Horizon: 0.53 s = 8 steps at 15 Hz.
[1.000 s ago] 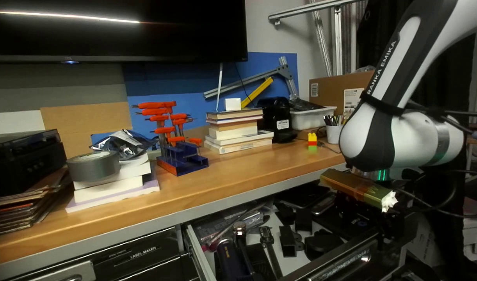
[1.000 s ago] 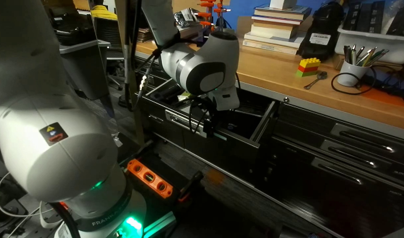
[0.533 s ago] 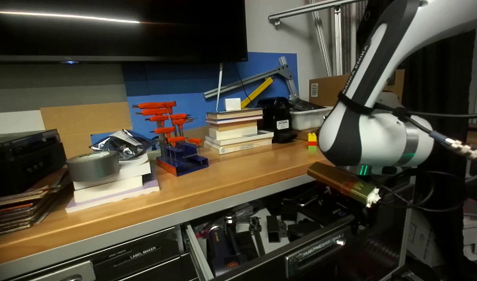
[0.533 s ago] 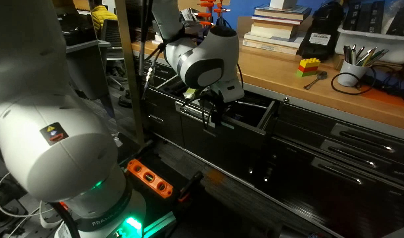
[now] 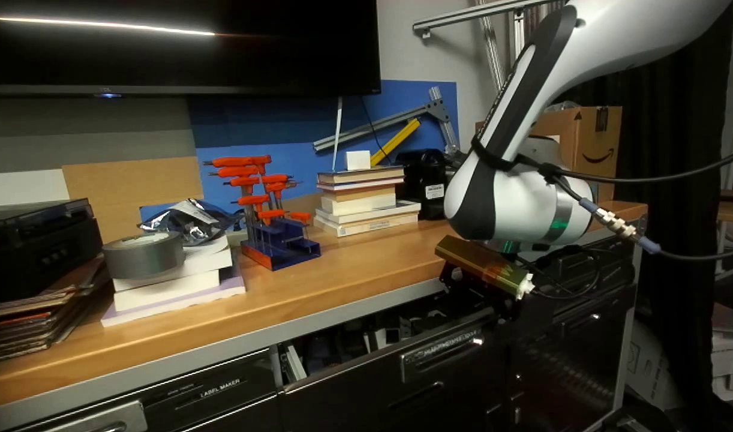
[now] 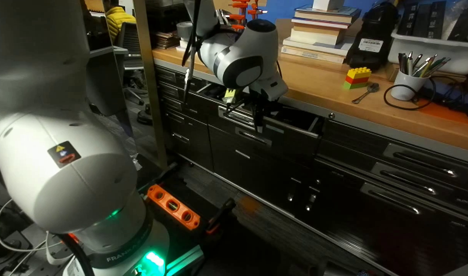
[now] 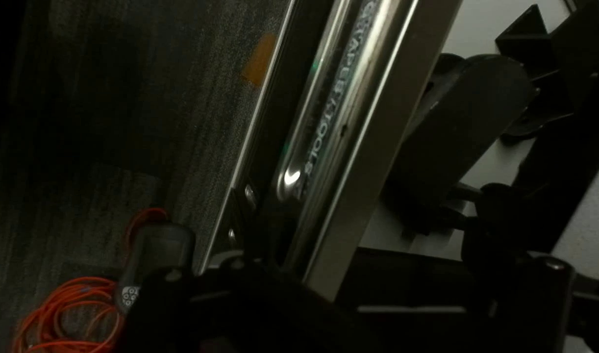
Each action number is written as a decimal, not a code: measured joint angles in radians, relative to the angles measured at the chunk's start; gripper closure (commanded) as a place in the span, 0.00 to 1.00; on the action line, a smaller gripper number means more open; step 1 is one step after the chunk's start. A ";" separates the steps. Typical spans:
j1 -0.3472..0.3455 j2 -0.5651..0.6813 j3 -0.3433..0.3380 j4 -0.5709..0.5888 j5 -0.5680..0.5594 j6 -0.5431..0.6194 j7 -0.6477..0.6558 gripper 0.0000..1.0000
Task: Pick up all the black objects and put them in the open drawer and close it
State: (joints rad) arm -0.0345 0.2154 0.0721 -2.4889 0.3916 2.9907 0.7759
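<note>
The open drawer (image 5: 396, 350) stands partly out under the worktop, its inside a narrow strip in both exterior views. In the wrist view, black objects lie inside it: a rounded dark block (image 7: 468, 110) and an angular one (image 7: 524, 41). My gripper (image 7: 373, 245) straddles the drawer's front panel (image 7: 378, 152), jaws wide apart with nothing gripped. One finger is outside by the handle; the opposite finger (image 7: 500, 220) reaches inside the drawer. An exterior view shows the gripper (image 6: 264, 113) low at the drawer's front edge, its inner finger hidden.
Above the drawer runs the worktop edge (image 6: 372, 111). On it stand a book stack (image 5: 366, 204), a red-and-blue tool rack (image 5: 279, 240), toy bricks (image 6: 357, 78) and a pen cup (image 6: 408, 85). A cable (image 5: 672, 179) hangs from the arm. An orange level (image 6: 173, 206) lies low near the base.
The drawer has slid well inward, and much less of its inside shows. My arm has moved toward the bench with it, the gripper staying at the drawer front.
</note>
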 measured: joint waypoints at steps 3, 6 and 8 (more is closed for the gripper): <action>0.083 -0.035 -0.132 -0.009 -0.216 0.003 0.093 0.00; 0.218 -0.092 -0.359 -0.025 -0.476 -0.006 0.236 0.00; 0.304 -0.122 -0.520 -0.012 -0.653 -0.062 0.336 0.00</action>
State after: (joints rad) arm 0.2699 0.0934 -0.4478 -2.5010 -0.2619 2.9291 1.1118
